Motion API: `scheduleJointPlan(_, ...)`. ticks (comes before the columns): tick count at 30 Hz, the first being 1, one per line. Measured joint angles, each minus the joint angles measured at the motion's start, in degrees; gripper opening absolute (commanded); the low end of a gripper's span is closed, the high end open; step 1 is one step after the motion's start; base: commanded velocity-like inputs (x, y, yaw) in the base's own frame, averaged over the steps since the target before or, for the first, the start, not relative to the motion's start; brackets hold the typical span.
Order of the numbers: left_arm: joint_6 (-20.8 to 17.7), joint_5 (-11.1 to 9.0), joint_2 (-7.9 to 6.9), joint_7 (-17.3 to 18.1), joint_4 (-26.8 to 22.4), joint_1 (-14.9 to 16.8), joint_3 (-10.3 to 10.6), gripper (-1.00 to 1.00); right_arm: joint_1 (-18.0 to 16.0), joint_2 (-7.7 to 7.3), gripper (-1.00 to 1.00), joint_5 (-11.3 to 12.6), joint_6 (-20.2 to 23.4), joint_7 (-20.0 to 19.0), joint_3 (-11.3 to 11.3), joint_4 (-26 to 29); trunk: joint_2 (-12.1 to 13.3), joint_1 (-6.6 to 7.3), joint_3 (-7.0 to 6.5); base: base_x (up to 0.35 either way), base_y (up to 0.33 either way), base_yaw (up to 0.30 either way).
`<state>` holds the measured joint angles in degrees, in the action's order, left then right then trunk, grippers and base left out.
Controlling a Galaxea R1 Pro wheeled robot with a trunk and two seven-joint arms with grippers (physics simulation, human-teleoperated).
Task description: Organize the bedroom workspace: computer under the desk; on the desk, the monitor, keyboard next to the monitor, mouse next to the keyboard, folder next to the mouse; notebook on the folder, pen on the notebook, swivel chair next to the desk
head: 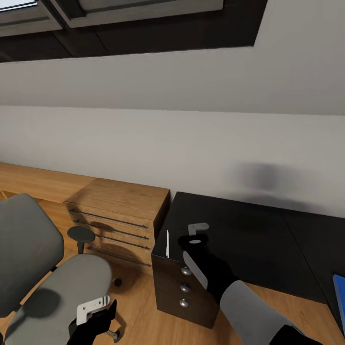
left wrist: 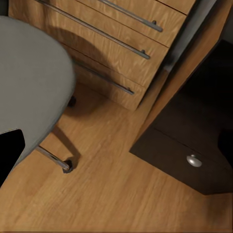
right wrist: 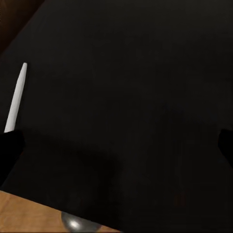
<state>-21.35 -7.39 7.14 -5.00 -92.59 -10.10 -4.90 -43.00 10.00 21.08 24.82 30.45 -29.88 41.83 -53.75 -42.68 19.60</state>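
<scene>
1. Nearest, low in the head view, the left gripper [head: 103,314] hangs over the front edge of the swivel chair [head: 43,273]; how far its jaws stand apart cannot be told. It holds nothing that can be seen.
2. The swivel chair's grey seat and backrest stand on the wood floor [head: 139,306], left of the desk's drawer unit [head: 184,287].
3. The right gripper [head: 195,235] hovers over the left end of the glossy black desk [head: 249,239]. In the right wrist view its two dark fingertips [right wrist: 9,148] sit wide apart with bare desk top between them, gripping nothing.
4. The pen [head: 167,243], a thin white stick, lies on the desk near its left edge, just beside the right gripper and not between its fingers.
5. The blue folder [head: 340,297] shows as a sliver on the desk's far right.
6. Behind the chair stands a light-wood cabinet [head: 120,215] against the pale wall [head: 191,143].
</scene>
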Motion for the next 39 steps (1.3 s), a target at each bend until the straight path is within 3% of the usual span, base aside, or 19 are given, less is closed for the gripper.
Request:
scheduleJointPlan(5,-0.04,0.04,-0.05,0.01,-0.03,0.01,-0.22,1.00,-0.23,0.00,1.00,0.29,-0.30,0.11,-0.23,1.21,0.00,0.00,0.00,0.000,0.000,0.000)
scheduleJointPlan(10,-0.04,0.03,-0.05,0.01,-0.02,0.01,-0.40,1.00,-0.26,0.00,1.00,4.50,-0.38,0.29,-0.08,2.21,0.00,0.00,0.00,0.000,0.000,0.000)
scheduleJointPlan(16,-0.06,0.03,-0.05,0.02,-0.01,0.01,-0.34,1.00,-0.13,0.00,1.00,7.58,-0.43,0.32,-0.08,3.16,0.00,0.00,0.00,0.000,0.000,0.000)
scheduleJointPlan(26,-0.38,0.17,-0.01,0.11,-0.03,0.03,0.23,1.00,-0.02,0.00,1.00,7.91,-0.33,0.56,-0.13,5.79,0.00,0.00,0.01,0.000,0.000,0.039)
scheduleJointPlan(32,-0.75,0.25,0.36,-0.31,-0.04,1.80,3.74,1.00,0.00,0.00,1.00,7.87,-0.29,0.57,-0.13,5.98,0.00,0.00,0.17,0.000,0.000,0.230)
scheduleJointPlan(37,-10.57,-0.37,0.98,-2.12,-0.03,7.76,4.17,1.00,0.00,0.00,1.00,7.74,-0.34,0.57,-0.11,5.71,0.00,0.00,0.42,0.000,0.000,0.231)
scheduleJointPlan(39,-12.47,-1.15,0.99,-2.24,-0.06,8.83,4.17,1.00,0.00,0.00,1.00,7.73,-0.36,0.57,-0.11,5.65,0.00,0.00,0.54,0.000,0.000,0.226)
